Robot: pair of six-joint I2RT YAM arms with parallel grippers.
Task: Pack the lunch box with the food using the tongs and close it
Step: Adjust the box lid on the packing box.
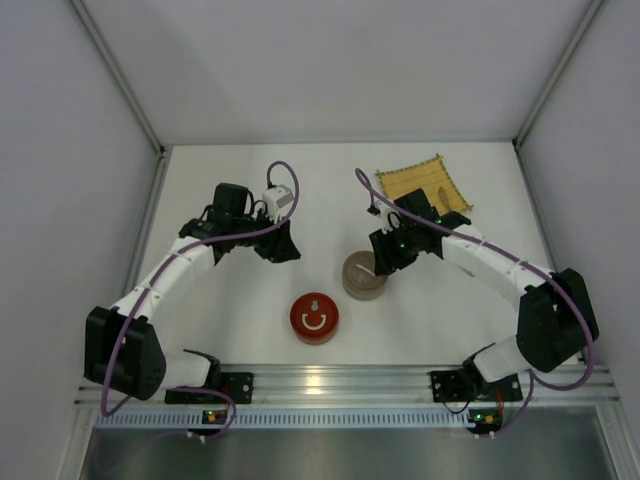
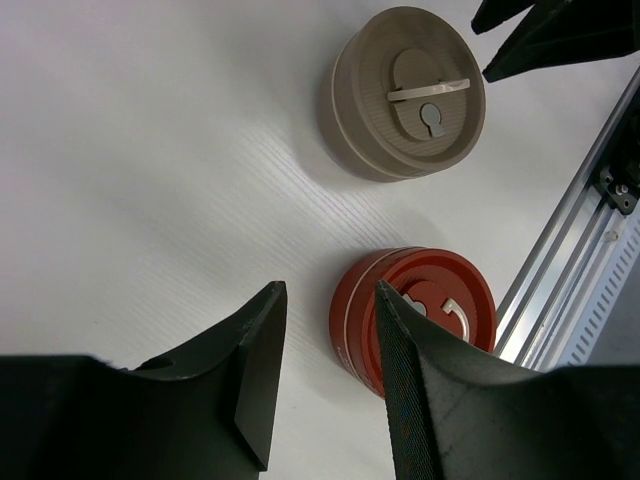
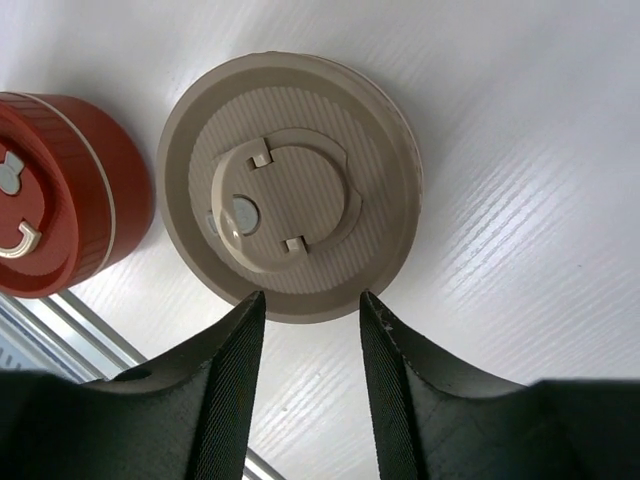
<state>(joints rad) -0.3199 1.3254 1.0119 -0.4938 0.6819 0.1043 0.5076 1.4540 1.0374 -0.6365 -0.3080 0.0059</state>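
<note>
Markings first: red round lunch container (image 2: 450, 275) has a white hook-shaped clip and a dot on its lid, kinda smiley-looking from above. Beige round lunch container (image 3: 290, 180) carries a plain latch disc. Both sit lidded mid-worktop (image 1: 240, 180), the beige one just beyond and right of the red. Right end effector (image 3: 311, 300) hangs partly open and empty, right at the beige lid's rim. Left end effector (image 2: 328, 300) is partly open too, holding nothing, with the red container just past one fingertip. Yellow woven mat (image 1: 424, 184) lies at the far right.
</note>
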